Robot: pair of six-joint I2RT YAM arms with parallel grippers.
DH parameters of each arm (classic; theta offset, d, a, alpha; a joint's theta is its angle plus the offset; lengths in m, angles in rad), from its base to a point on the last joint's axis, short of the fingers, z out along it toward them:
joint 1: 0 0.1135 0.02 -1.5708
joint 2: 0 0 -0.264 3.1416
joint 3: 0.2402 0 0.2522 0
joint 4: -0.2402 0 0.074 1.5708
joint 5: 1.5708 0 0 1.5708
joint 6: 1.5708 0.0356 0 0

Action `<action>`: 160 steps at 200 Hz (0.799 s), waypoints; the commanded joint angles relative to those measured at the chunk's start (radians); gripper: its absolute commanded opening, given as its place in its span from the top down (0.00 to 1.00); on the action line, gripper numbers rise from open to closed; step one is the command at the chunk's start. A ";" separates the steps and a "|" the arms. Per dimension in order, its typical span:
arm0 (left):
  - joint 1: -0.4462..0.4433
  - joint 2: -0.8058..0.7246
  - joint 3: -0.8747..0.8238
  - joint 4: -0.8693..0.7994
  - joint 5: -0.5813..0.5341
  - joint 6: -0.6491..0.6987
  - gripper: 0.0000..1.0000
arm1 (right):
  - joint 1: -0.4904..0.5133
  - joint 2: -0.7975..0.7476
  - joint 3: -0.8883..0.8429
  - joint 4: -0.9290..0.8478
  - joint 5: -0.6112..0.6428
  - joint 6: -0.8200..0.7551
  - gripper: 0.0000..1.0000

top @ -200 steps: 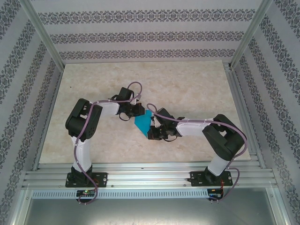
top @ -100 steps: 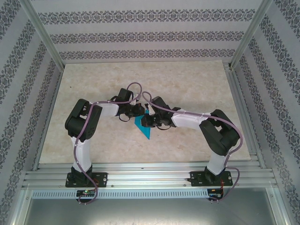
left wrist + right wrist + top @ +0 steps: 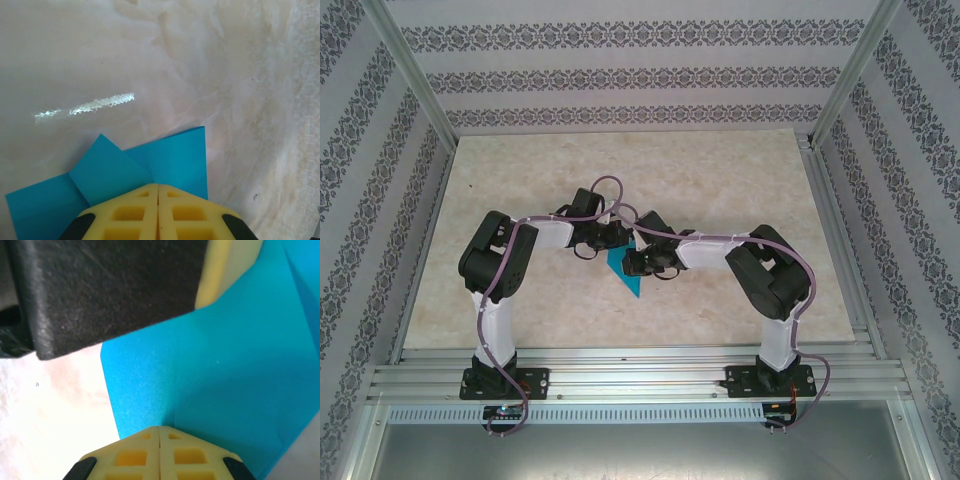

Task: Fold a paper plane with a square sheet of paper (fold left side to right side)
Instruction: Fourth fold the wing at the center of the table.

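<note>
The square sheet of paper (image 3: 622,271) lies partly folded at the table's middle, a bright cyan shape tapering to a point toward me. In the left wrist view the paper (image 3: 175,160) shows a triangular flap folded over its left part. My left gripper (image 3: 158,185) is shut, its yellow tips resting on that paper; from above the left gripper (image 3: 617,244) sits at the sheet's far edge. My right gripper (image 3: 160,428) is shut too, tips down on the paper (image 3: 225,365) beside a crease. From above the right gripper (image 3: 634,262) hides the sheet's right part.
The marble-look table (image 3: 520,180) is boxed in by patterned walls and aluminium posts, with a metal rail (image 3: 640,365) along the near edge. The left arm's black housing (image 3: 100,290) hangs close over the right gripper's tips.
My right arm has swung left and away from me, from the paper's near-right side onto the sheet. The visible paper now looks narrower. The left arm has hardly moved.
</note>
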 commanded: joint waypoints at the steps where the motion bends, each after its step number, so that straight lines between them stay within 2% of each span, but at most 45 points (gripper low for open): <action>1: -0.005 0.043 -0.019 -0.054 -0.086 0.039 0.91 | 0.017 0.000 -0.054 -0.073 0.025 -0.045 0.93; 117: -0.005 0.051 0.002 -0.086 -0.109 0.056 0.91 | 0.081 -0.186 -0.255 -0.212 -0.007 -0.069 0.93; 160: -0.005 0.028 0.011 -0.090 -0.073 0.044 0.89 | 0.047 -0.342 -0.261 -0.286 0.026 -0.072 0.89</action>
